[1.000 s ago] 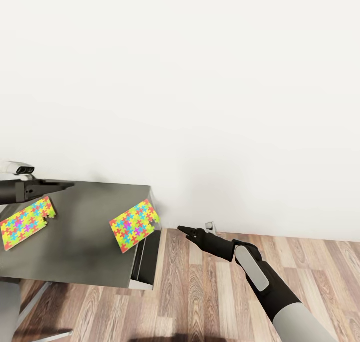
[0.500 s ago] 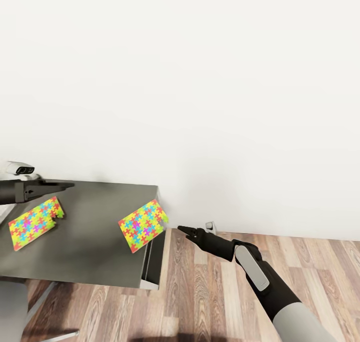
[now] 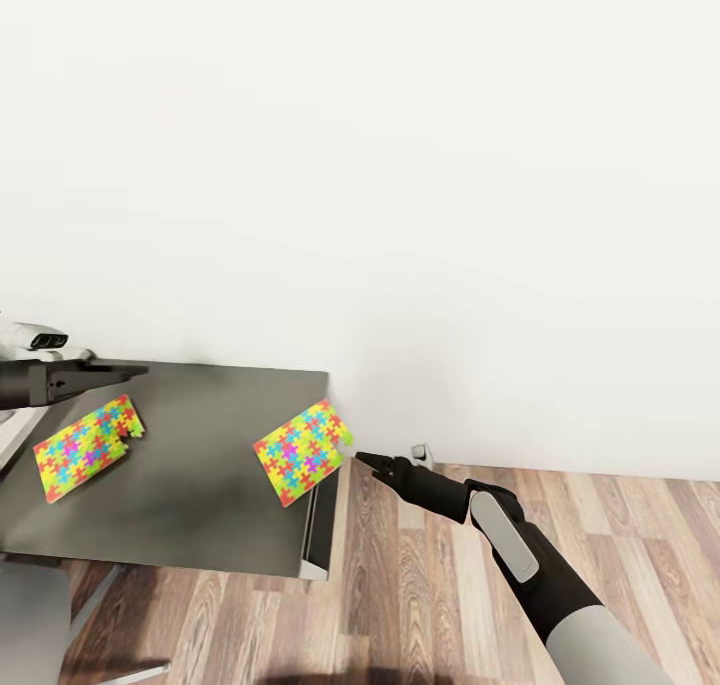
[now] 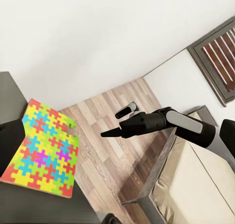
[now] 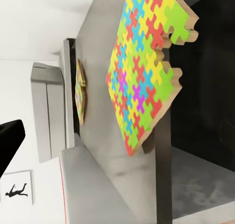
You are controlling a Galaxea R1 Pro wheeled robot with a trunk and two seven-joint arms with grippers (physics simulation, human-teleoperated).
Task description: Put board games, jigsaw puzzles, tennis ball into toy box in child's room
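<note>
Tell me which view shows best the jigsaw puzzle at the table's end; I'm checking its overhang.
The right wrist view: the jigsaw puzzle appears large, its notched corner past the table edge. The head view shows it small, the left wrist view partly.

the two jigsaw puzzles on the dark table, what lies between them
Nothing: in the head view, only bare dark table top lies between the left jigsaw puzzle and the right jigsaw puzzle, which overhangs the table's right edge.

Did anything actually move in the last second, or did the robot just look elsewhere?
Only the robot moved: the dark table top and both jigsaw puzzles slid rightward together in the head view, so the robot's body shifted left. The puzzles stay flat on the table, untouched. The left tool and right tool keep their poses, holding nothing.
</note>
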